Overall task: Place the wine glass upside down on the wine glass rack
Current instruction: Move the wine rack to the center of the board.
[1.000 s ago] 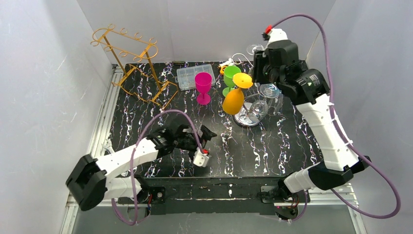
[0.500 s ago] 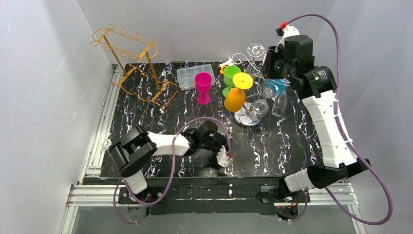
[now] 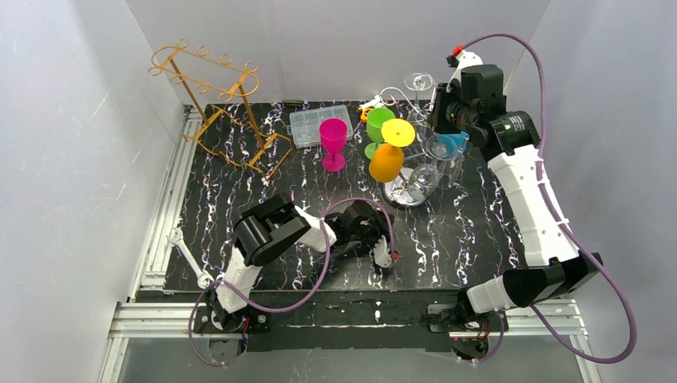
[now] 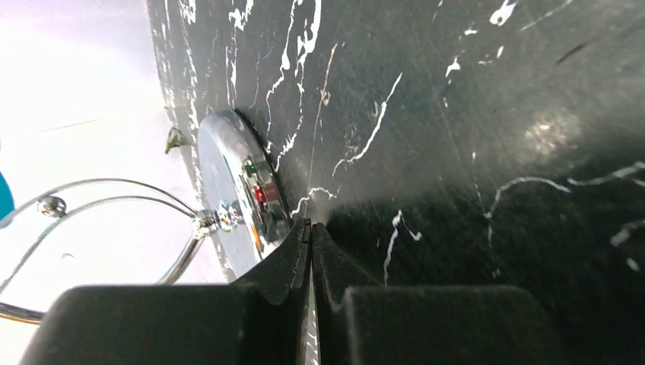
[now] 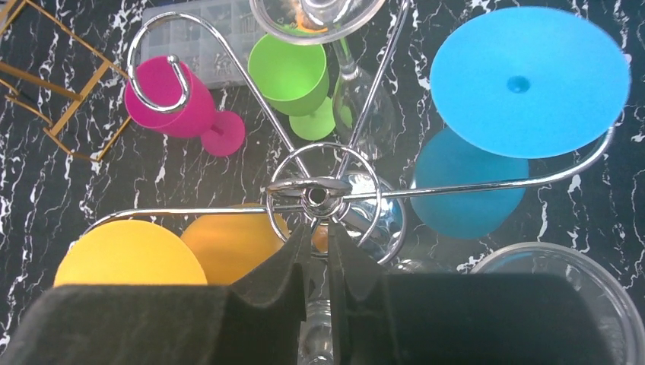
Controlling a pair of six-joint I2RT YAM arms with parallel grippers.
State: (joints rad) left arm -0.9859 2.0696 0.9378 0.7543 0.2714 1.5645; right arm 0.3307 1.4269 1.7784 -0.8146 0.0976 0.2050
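A chrome wine glass rack (image 3: pixel 403 195) stands right of centre, its hub (image 5: pixel 316 194) just ahead of my right gripper (image 5: pixel 319 228). An orange glass (image 3: pixel 385 162), a blue glass (image 5: pixel 530 80) and clear glasses (image 3: pixel 419 80) hang upside down on its arms. A pink glass (image 3: pixel 333 140) and a green glass (image 3: pixel 378 124) stand upright on the table. The right jaws stand a narrow slit apart, and something clear shows in the slit. Whether it is gripped, I cannot tell. My left gripper (image 4: pixel 310 224) is shut on nothing, low over the table near the rack's chrome base (image 4: pixel 228 190).
An empty gold wire rack (image 3: pixel 215 104) stands at the back left. A clear plastic box (image 3: pixel 319 126) lies behind the pink glass. White walls close in the black marbled table (image 3: pixel 239 191) on three sides.
The left arm has folded and swung right along the table's front, and its jaws have gone from open to shut. The right gripper has shifted slightly right over the rack, its jaws narrowing.
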